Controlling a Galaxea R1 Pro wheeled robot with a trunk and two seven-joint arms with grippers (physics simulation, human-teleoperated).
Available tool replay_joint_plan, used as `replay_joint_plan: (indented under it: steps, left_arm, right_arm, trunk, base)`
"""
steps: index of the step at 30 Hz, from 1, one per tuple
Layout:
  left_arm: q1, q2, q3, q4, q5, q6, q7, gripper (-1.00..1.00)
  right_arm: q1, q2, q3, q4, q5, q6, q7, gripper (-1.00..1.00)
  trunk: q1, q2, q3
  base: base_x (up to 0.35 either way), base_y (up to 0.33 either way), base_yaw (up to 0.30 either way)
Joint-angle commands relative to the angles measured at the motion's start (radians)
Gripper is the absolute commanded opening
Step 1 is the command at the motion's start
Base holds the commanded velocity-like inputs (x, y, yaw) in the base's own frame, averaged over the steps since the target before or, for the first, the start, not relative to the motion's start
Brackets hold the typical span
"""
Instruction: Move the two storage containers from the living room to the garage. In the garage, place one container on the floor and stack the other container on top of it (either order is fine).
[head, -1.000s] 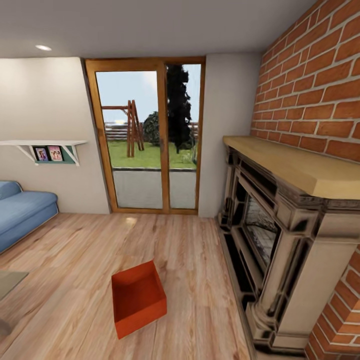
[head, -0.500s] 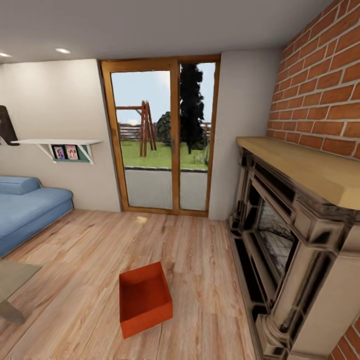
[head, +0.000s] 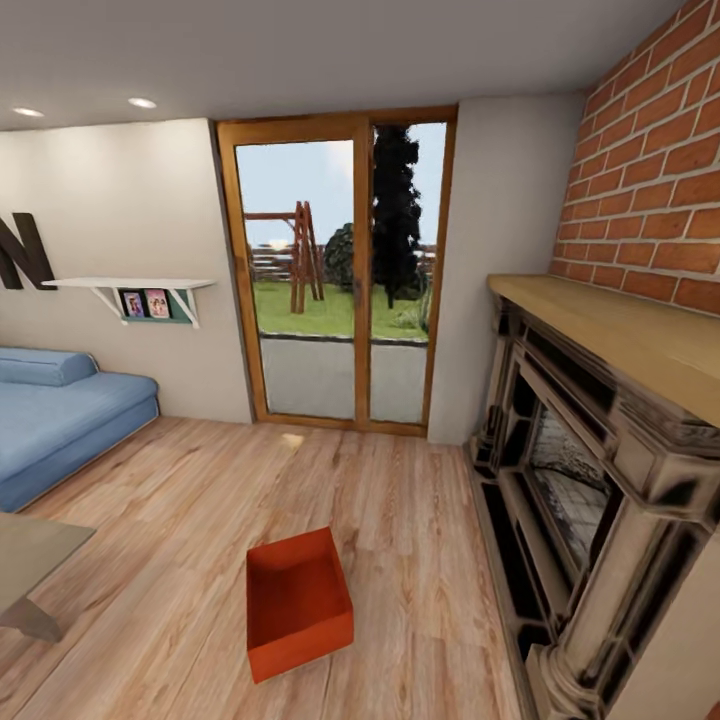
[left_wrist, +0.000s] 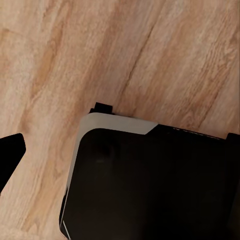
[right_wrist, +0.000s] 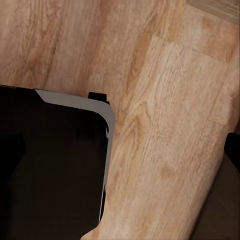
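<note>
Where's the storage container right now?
In the head view, one orange-red storage container sits on the wood floor low and just left of centre, left of the fireplace and in front of the glass doors.

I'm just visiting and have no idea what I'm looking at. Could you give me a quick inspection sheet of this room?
Surface: light wood plank floor.
Job's things: one orange-red bin, open side up, on the planks by the fireplace.
Clutter: table corner at the near left.
Grippers: cannot tell; a dark rounded body blocks the wrist views, fingers not made out.
Cables: nothing seen.
Surroundings: blue sofa, wall shelf with photos, glass doors onto a garden, brick wall.
</note>
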Motion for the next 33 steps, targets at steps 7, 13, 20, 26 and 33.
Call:
replay_joint_plan:
  steps: [7,13,20,26,33]
  left_arm:
    - [0.0,0.0,0.001,0.0,0.005,-0.001,0.001,1.0]
    - [0.0,0.0,0.001,0.0,0.005,-0.001,0.001,1.0]
    - [0.0,0.0,0.001,0.0,0.005,-0.002,0.001,1.0]
    - [0.0,0.0,0.002,0.0,0.004,-0.002,0.001,1.0]
    - [0.0,0.0,0.002,0.0,0.004,-0.001,0.001,1.0]
  right_arm:
    - [-0.001,0.0,0.01,0.003,-0.002,-0.007,-0.002,1.0]
    - [-0.001,-0.002,0.009,0.003,-0.006,-0.006,0.006,1.0]
    - [-0.001,-0.002,0.007,0.003,-0.011,-0.004,0.002,1.0]
    - [-0.001,-0.003,0.007,0.003,-0.011,-0.005,0.002,1.0]
    - [-0.001,-0.003,0.007,0.003,-0.011,-0.005,0.002,1.0]
  trunk:
    - [0.001,-0.001,0.0]
    - [0.001,-0.001,0.0]
    - [0.001,-0.001,0.0]
    - [0.001,-0.001,0.0]
    - [0.001,-0.001,0.0]
  base:
    - [0.317,0.0,0.0]
    - [0.315,0.0,0.0]
    - [0.287,0.0,0.065]
    - [0.191,0.0,0.254]
    - [0.029,0.0,0.242]
